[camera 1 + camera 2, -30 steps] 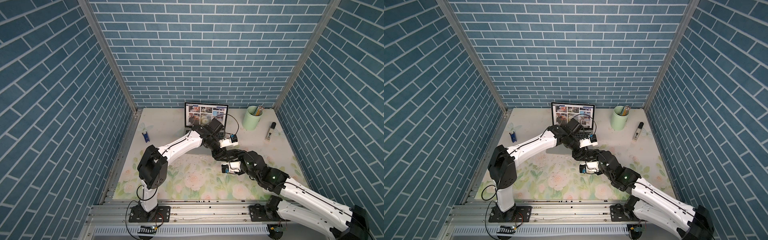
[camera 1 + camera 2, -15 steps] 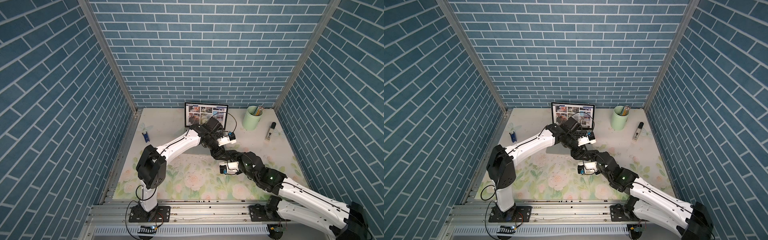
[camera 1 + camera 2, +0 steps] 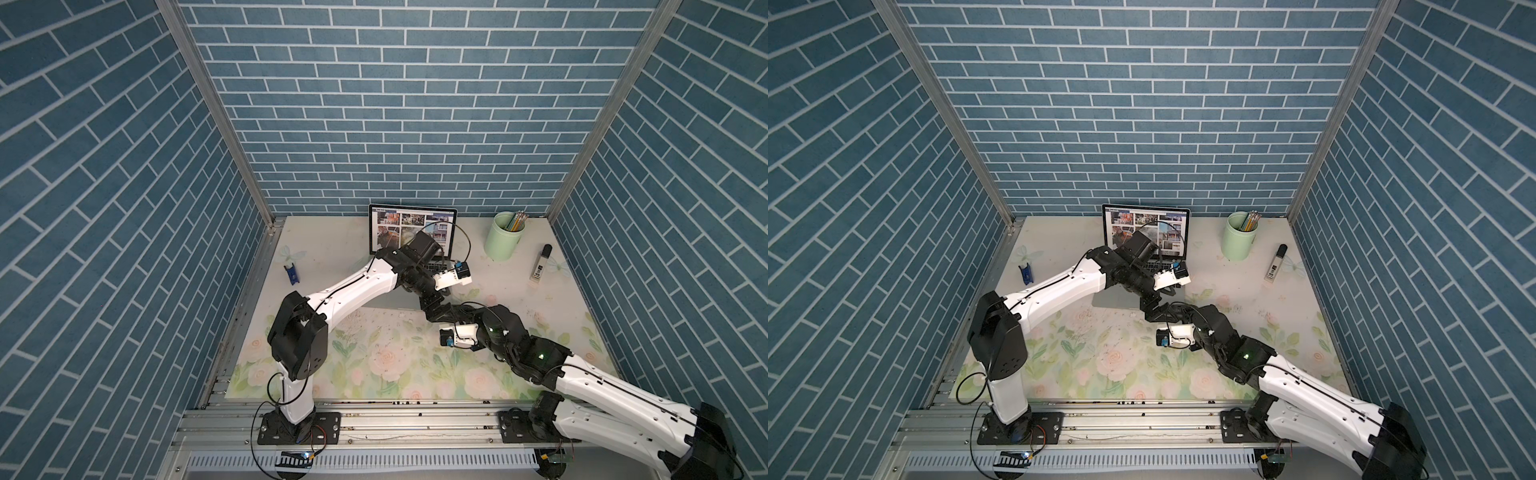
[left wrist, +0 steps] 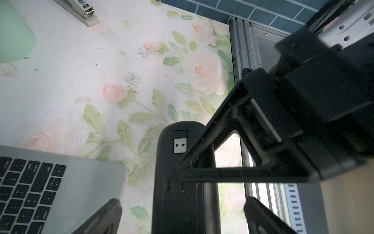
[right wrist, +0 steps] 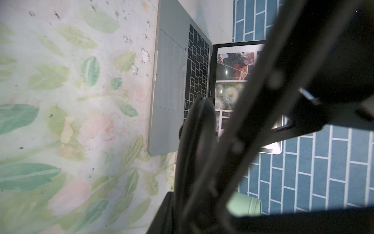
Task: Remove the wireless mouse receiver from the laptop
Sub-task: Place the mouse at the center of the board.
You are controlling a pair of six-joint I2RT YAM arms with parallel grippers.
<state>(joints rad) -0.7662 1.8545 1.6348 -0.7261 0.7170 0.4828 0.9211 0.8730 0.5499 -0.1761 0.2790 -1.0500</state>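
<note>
The black mouse (image 4: 182,192) hangs upside down above the mat, with my right gripper (image 5: 194,202) shut on it; one of its fingers (image 4: 232,174) crosses the mouse. The wireless mouse receiver (image 4: 180,141), a black stub with a silver plug, lies in a slot in the mouse's underside. My left gripper (image 4: 182,204) is open, with its fingers wide apart on either side of the mouse and not touching it. The open laptop (image 3: 411,226) (image 3: 1144,224) stands just behind, and its near corner (image 4: 91,172) is beside the mouse. In both top views the two grippers (image 3: 432,305) (image 3: 1154,311) meet and hide the mouse.
A green pencil cup (image 3: 505,241) and a white and black stapler (image 3: 539,268) stand at the back right. A small blue clip (image 3: 291,273) lies at the back left. The left arm reaches across the laptop's keyboard.
My left gripper's jaws have opened wide around the mouse. The right gripper's jaws have closed in on it. Both arms have shifted only slightly.
</note>
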